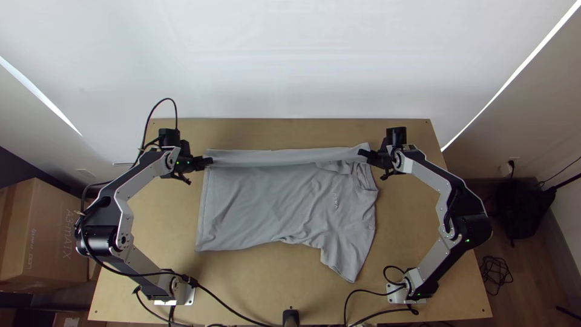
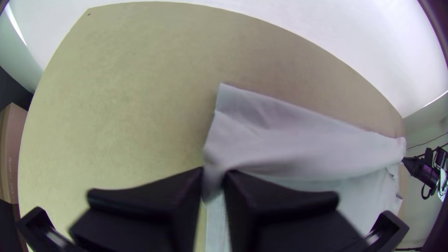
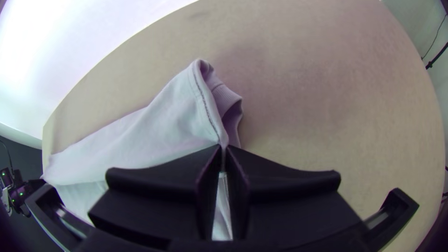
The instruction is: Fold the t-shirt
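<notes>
Left gripper [image 2: 214, 173] and right gripper [image 3: 223, 147] pinch the shirt [image 1: 266, 203] at opposite ends of its far folded strip, its body lying nearer.

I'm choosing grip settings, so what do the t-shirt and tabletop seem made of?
The t-shirt looks like matte grey knit, perhaps cotton: it falls in soft wrinkles and has a stitched edge. The tabletop seems dull wood or fibreboard, judging by its tan, faintly mottled face.

table [image 1: 260, 132] from high above, nearer from both wrists
</notes>
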Robot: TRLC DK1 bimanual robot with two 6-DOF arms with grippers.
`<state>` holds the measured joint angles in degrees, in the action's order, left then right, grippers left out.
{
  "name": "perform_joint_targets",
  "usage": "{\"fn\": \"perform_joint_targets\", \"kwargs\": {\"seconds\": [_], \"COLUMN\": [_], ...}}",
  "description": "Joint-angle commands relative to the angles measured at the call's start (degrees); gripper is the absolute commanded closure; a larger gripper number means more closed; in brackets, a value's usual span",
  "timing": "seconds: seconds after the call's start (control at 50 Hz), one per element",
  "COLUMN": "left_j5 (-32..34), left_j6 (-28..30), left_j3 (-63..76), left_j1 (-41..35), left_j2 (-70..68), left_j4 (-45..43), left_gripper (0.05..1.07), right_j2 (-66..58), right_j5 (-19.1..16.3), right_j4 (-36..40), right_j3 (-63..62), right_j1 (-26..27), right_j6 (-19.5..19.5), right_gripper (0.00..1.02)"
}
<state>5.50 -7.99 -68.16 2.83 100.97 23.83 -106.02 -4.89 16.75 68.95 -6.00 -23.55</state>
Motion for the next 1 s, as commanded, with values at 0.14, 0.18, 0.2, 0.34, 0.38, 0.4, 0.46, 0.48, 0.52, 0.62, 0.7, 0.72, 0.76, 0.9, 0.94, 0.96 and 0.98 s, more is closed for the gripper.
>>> {"fn": "perform_joint_targets", "kwargs": {"seconds": [0.14,0.18,0.2,0.34,0.38,0.4,0.46,0.48,0.52,0.62,0.7,0.72,0.76,0.9,0.94,0.96,0.98], "left_j5": [-0.4,-0.4,-0.4,-0.3,0.2,1.0,2.2,2.4,3.4,4.2,4.4,4.5,5.0,5.6,5.6,5.7,5.8], "left_j6": [0.7,0.7,0.7,1.8,2.1,2.4,3.2,3.2,3.9,4.5,4.9,5.0,5.2,5.2,5.2,5.2,5.1], "left_j3": [3.9,4.3,4.4,5.3,5.5,5.6,5.7,5.8,5.8,5.5,5.6,5.6,5.6,5.2,5.1,5.1,5.1], "left_j1": [0.5,1.0,1.3,3.8,4.5,4.9,6.1,6.3,7.0,8.0,8.2,8.2,8.2,8.2,8.2,8.1,8.0], "left_j2": [-3.9,-4.6,-5.0,-8.9,-10.3,-10.9,-13.2,-14.0,-15.4,-18.5,-21.2,-21.7,-22.8,-26.3,-27.1,-27.7,-28.1], "left_j4": [-2.9,-3.2,-3.2,-2.8,-2.3,-2.0,-1.1,-1.0,-0.2,2.0,3.8,4.2,5.3,7.8,8.2,8.4,8.7], "left_gripper": [0.1,0.1,0.1,0.1,0.1,0.1,0.1,0.1,0.1,0.1,0.1,0.1,0.1,0.1,0.1,0.1,0.1], "right_j2": [9.0,11.4,12.7,23.4,26.7,28.1,31.9,33.0,34.6,36.4,37.2,37.6,38.6,40.3,40.2,40.2,40.2], "right_j5": [1.2,1.1,0.8,0.9,0.8,0.8,0.8,0.8,1.0,0.8,0.8,0.8,0.5,-4.4,-5.3,-6.3,-7.1], "right_j4": [2.1,2.2,2.8,8.5,9.6,10.7,13.4,14.4,16.5,26.2,32.6,34.0,36.3,42.9,43.9,44.4,44.5], "right_j3": [-4.4,-5.8,-6.3,-8.7,-9.6,-9.7,-9.9,-9.9,-9.6,-8.1,-8.3,-8.6,-9.4,-12.9,-14.3,-15.1,-15.8], "right_j1": [0.5,0.4,0.3,-1.1,-1.1,-1.1,-0.9,-0.8,-0.4,0.1,0.1,0.1,0.0,0.0,-0.1,0.0,0.0], "right_j6": [-2.3,-2.4,-2.4,-2.0,-2.1,-2.1,-2.2,-2.2,-2.2,-3.2,-3.1,-3.0,-2.9,-2.9,-2.9,-2.9,-2.9], "right_gripper": [0.32,0.32,0.32,0.31,0.31,0.31,0.31,0.31,0.31,0.1,0.04,0.04,0.04,0.04,0.05,0.07,0.07]}}
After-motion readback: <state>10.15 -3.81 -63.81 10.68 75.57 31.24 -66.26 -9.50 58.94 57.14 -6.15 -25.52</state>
